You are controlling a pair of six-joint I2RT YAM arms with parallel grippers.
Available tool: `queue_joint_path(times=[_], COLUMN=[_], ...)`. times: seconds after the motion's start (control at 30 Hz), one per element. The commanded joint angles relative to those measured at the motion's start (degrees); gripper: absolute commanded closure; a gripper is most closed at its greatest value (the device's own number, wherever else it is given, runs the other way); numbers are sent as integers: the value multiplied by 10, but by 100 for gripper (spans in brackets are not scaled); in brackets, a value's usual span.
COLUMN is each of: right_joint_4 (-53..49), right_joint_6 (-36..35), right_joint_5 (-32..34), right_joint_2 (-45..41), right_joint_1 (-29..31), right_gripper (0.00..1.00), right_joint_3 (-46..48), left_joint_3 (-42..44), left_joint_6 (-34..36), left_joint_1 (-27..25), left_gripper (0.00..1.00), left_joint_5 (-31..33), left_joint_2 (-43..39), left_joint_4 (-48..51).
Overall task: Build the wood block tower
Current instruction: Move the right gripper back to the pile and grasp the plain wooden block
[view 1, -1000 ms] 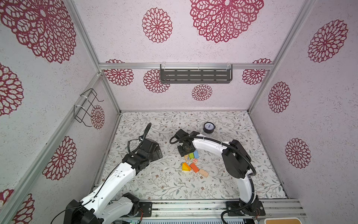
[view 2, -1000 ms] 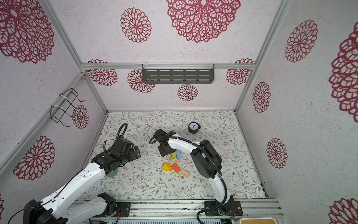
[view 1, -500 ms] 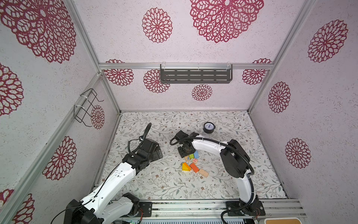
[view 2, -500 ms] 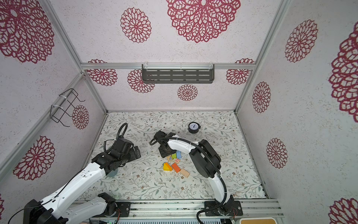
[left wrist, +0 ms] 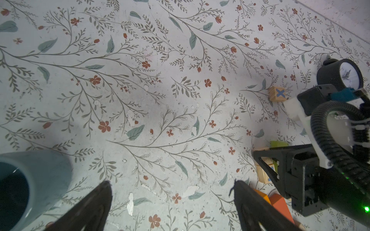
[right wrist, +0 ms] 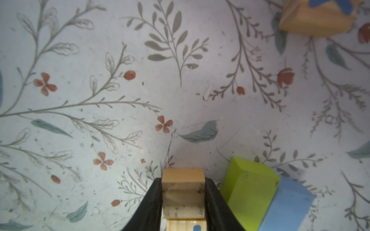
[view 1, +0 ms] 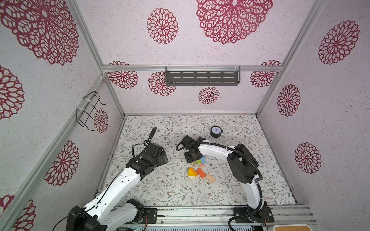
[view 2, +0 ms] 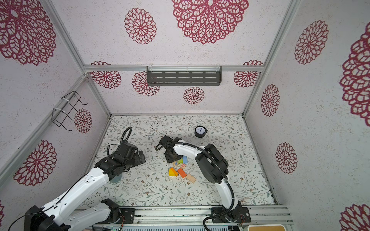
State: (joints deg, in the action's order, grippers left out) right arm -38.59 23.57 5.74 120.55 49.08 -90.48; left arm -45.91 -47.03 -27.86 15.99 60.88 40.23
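The left gripper (left wrist: 171, 184) hangs over bare mat (left wrist: 140, 100) beside the cup (left wrist: 34, 186), jaws wide apart and empty. At mid-mat the right gripper (right wrist: 183, 180) is clamped on a plain block (right wrist: 183, 176), just beside the green block (right wrist: 248, 184) and blue block (right wrist: 288, 204). No tower stands yet: the wedge (view 1: 191, 172), orange brick (view 1: 200, 172), tan brick (view 1: 210, 178) and X cube (left wrist: 278, 94) lie loose, so nearly all stacking appears left.

Clustered coloured wood blocks (view 1: 200, 172); tan block (right wrist: 183, 178) clamped
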Motion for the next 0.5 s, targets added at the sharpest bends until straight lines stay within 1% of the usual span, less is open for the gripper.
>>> queue_joint_path(times=[0.0,0.27,0.37,0.47], right_joint_4=[-8,-29,-53,-68], right_joint_6=[9,6,-3,-7], right_joint_5=[3,7,17,11], right_joint_2=[-4,-23,-26,-29], right_joint_1=[3,3,-1,-11], right_gripper=[66,68,68,68], right_joint_3=[-6,-26,-49,-72], left_joint_3=[9,5,-17,-54], left_joint_6=[-10,-6,0,12], left_joint_1=[-3,-3,-3,-3], left_gripper=[3,3,3,3], left_joint_5=[11,17,18,20], left_joint_2=[-7,-11,4,33], left_joint_4=[4,4,2,8])
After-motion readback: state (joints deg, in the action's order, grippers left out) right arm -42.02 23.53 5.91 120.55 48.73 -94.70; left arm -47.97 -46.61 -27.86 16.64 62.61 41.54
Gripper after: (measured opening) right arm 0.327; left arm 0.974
